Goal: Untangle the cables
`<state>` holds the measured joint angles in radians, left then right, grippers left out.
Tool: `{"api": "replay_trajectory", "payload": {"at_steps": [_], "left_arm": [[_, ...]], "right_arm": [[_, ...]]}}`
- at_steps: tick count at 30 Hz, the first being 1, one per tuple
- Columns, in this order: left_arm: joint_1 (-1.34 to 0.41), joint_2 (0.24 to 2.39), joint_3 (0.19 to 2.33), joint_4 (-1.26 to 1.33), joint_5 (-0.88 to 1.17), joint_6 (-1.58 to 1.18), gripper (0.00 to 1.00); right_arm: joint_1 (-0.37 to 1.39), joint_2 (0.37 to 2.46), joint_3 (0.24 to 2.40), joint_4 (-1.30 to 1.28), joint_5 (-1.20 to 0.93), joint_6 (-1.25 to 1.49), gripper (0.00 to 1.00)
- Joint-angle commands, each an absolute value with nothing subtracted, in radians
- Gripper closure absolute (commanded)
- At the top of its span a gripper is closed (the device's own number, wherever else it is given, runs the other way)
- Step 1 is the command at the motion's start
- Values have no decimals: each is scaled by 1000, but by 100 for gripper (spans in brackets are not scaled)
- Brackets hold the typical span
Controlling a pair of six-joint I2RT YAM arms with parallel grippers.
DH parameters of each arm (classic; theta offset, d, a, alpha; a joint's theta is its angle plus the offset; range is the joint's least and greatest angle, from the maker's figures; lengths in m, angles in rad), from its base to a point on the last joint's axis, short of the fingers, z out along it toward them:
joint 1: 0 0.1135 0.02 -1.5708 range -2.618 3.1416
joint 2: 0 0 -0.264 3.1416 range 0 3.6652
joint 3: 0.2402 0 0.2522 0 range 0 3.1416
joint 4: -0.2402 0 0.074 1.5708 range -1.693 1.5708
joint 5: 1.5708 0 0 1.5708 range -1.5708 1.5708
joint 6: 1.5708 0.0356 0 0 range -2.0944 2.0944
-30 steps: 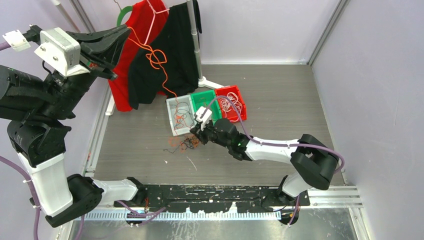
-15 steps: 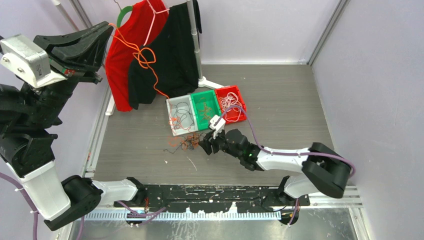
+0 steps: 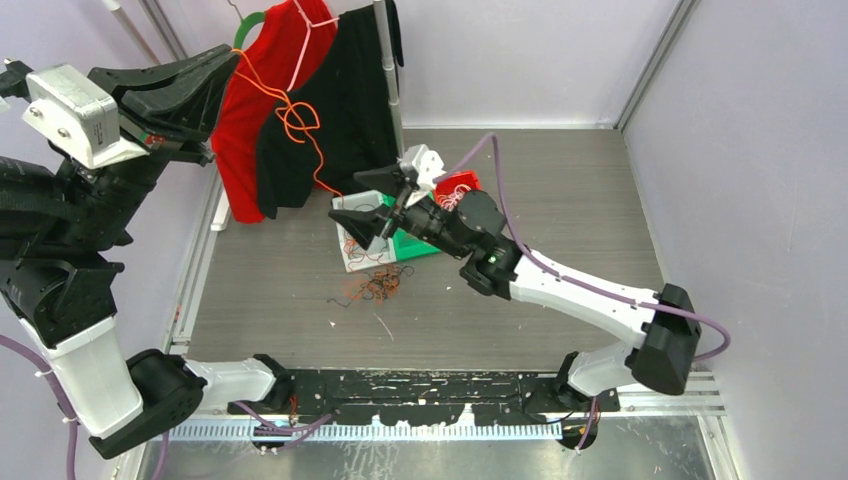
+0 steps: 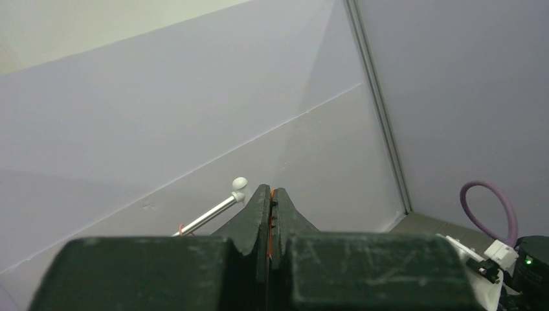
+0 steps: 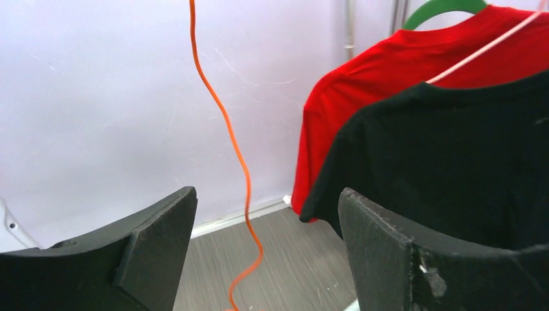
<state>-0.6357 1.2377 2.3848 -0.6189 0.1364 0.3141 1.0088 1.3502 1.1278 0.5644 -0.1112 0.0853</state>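
Observation:
My left gripper point(image 3: 226, 64) is raised high at the far left, shut on one orange cable point(image 3: 300, 122). In the left wrist view the orange strand shows between the pressed jaws of that gripper point(image 4: 271, 192). The cable hangs down with a loose loop towards the white bin point(image 3: 346, 250). My right gripper point(image 3: 345, 196) is open in the air above the bins. In the right wrist view the hanging orange cable point(image 5: 241, 163) passes between the spread fingers of that gripper point(image 5: 267, 202) without touching them. A small snarl of orange and black cables point(image 3: 376, 287) lies on the table.
A green bin point(image 3: 416, 245) and a red bin point(image 3: 464, 187) holding pale cables sit beside the white one. A red shirt point(image 3: 268, 95) and a black shirt point(image 3: 345, 110) hang on a rack with a metal pole point(image 3: 391, 75) at the back left.
My right gripper opened, rose from the snarl on the table and swung back-left up to the hanging orange cable. The left arm shifted slightly, still holding the cable.

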Motion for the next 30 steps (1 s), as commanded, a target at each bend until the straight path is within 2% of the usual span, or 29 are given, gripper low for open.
{"api": "replay_trajectory", "payload": {"at_steps": [1, 7, 8, 11, 13, 22, 25, 30], "left_arm": [[-638, 1242, 2386, -587, 154, 296, 100], [-638, 1252, 2410, -583, 157, 298, 100], [-638, 1254, 2419, -579, 157, 300, 100], [-638, 1262, 2450, -555, 154, 313, 100], [-638, 1262, 2477, -542, 151, 328, 100], [-637, 1312, 2525, -323, 51, 455, 100], [-638, 1325, 2543, -283, 38, 484, 100], [-638, 1306, 2500, -363, 81, 452, 100]], "right_arm": [[1015, 1458, 1217, 543, -185, 102, 19], [1011, 1551, 1184, 542, -161, 118, 40], [1005, 1563, 1155, 556, -156, 125, 45], [997, 1586, 1047, 637, -135, 168, 72], [997, 1600, 980, 666, -121, 179, 79], [1012, 1626, 653, 875, -38, 295, 78], [1021, 1641, 561, 948, 1, 326, 72], [1029, 1581, 514, 983, 40, 349, 60]]}}
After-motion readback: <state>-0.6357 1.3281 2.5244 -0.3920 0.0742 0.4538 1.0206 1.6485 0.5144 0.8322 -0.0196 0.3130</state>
